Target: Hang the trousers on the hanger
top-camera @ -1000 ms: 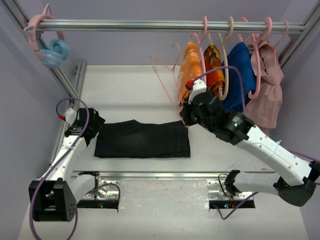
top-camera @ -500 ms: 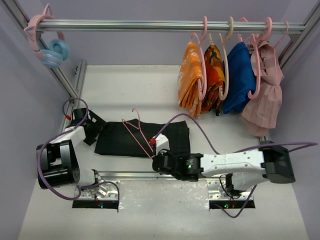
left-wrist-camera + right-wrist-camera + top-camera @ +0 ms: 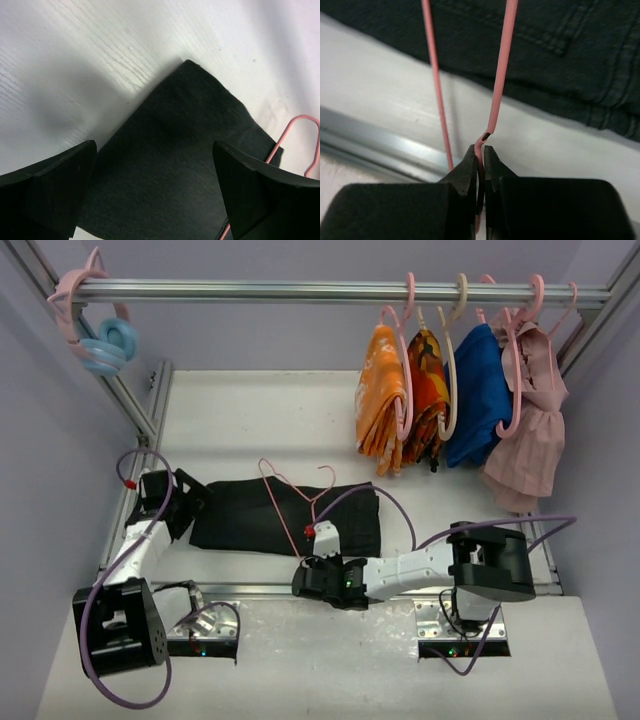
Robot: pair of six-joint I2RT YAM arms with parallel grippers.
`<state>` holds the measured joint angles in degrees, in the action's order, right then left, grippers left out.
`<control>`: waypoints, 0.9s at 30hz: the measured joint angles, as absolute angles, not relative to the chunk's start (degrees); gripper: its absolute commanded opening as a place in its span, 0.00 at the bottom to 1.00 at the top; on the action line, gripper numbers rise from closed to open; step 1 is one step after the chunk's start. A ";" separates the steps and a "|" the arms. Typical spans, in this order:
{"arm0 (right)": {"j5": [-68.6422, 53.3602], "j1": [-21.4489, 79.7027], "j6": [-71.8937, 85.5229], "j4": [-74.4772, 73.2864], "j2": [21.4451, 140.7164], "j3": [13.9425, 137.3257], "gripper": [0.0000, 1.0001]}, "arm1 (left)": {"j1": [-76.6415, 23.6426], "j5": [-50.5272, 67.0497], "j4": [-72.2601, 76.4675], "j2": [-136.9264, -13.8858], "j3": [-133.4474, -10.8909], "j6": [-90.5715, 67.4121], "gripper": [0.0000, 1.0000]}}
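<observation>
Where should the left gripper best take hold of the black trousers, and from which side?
Grip the trousers at their left end, coming down from above: they lie flat, and that folded edge is free on the table, under the open left gripper.

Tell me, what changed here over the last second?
The right gripper swung down from the clothes rail to the near edge of the table. It is shut on the wire of the hanger, which it brought along and which now reaches over the trousers. The left gripper stayed open at the trousers' left end. The trousers stayed flat, and the hung clothes did not move.
</observation>
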<state>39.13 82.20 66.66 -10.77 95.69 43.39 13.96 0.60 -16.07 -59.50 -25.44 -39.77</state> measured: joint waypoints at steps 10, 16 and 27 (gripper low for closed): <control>32.04 63.31 56.35 -6.42 94.30 40.52 0.00 | 13.04 9.13 -13.38 -54.97 -21.69 -40.20 0.88; 29.81 61.89 50.42 -5.10 93.65 39.76 0.00 | 12.65 9.86 -11.62 -66.00 -26.07 -39.29 0.81; 24.49 58.22 41.16 -3.38 89.23 35.57 0.00 | 11.47 8.56 -7.74 -79.19 -32.29 -39.35 0.85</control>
<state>24.49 58.22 41.16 -3.38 89.23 35.57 11.47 8.56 -7.74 -79.19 -32.29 -39.35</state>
